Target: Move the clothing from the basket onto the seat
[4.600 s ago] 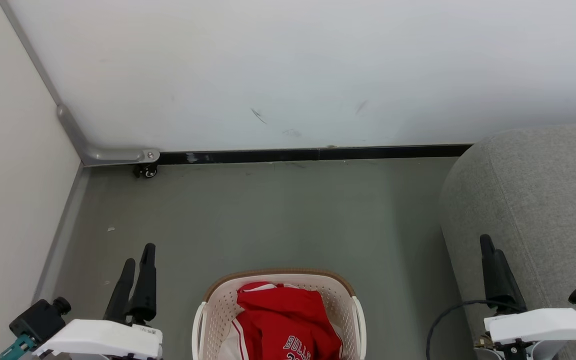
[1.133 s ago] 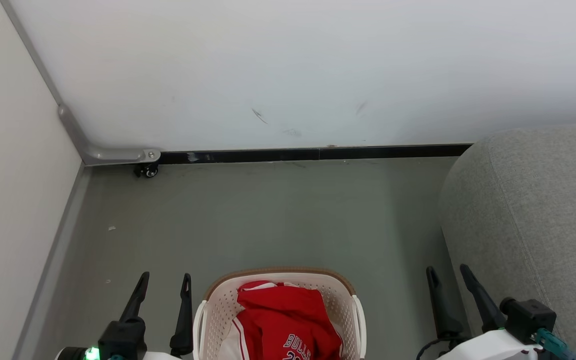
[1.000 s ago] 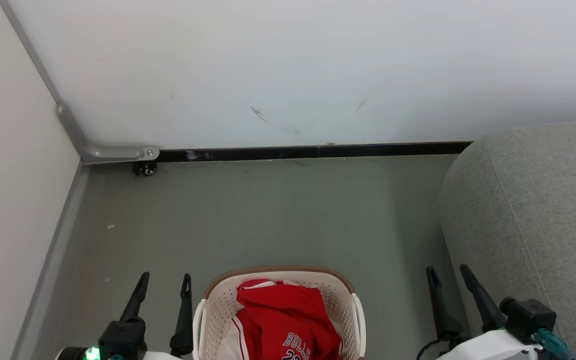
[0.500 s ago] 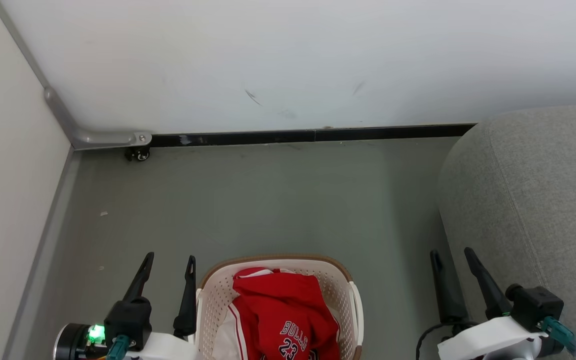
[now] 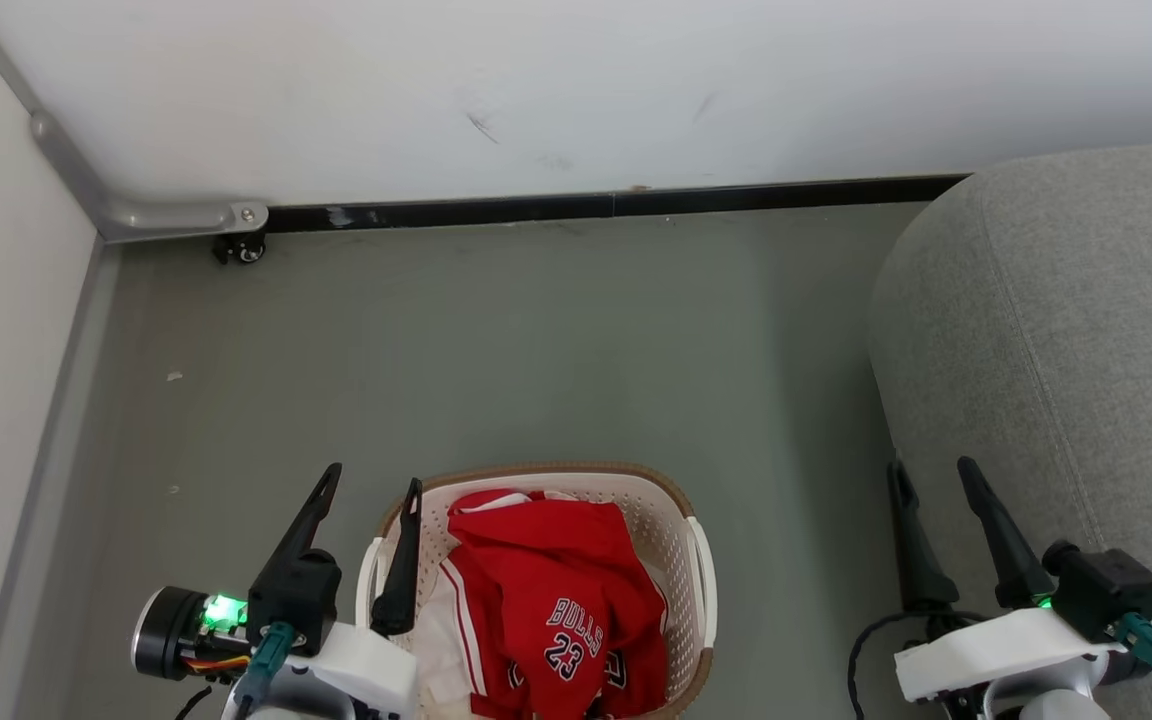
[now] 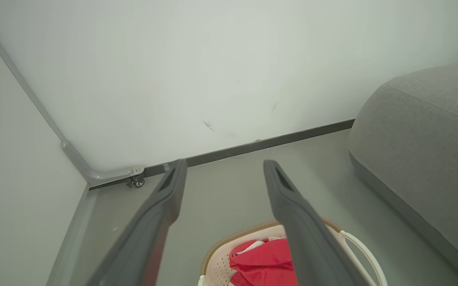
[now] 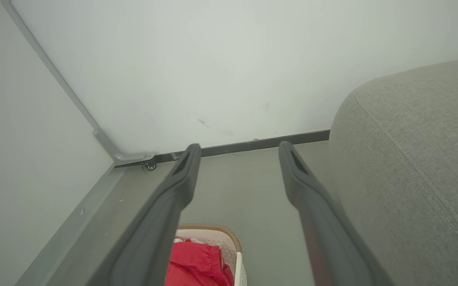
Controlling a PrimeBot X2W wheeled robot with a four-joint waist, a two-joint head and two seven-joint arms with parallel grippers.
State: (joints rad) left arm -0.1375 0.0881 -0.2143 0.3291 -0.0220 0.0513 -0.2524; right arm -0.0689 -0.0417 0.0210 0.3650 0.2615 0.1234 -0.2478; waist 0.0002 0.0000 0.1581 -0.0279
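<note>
A cream perforated plastic laundry basket [image 5: 556, 470] with a brown woven-look rim stands on the dull grey-green floor [image 5: 496, 340]. It is well out from the floor's far edge, where a black skirting strip [image 5: 636, 203] runs along the white wall [image 5: 576, 90]. The red basketball clothing [image 5: 546, 580] with white striped trim lies heaped inside the basket. "BULLS" and 23 face up on the top piece, and white fabric shows along the heap's left side.

The large grey fabric-upholstered seat [image 5: 1066, 330] with rounded edges stands along the floor's right edge, apart from the basket, with a strip of bare floor between them.

The left gripper [image 5: 374, 477] hangs at the basket's left side. Its jaws are spread wide with nothing between them. In the head view its right finger crosses the basket's left rim, but whether it touches cannot be told. The right gripper [image 5: 930, 465] hangs over the seat's left edge, its jaws likewise wide apart and empty.

In the floor's far left corner a small black caster [image 5: 248, 252] sits under a grey metal bracket [image 5: 171, 215].
</note>
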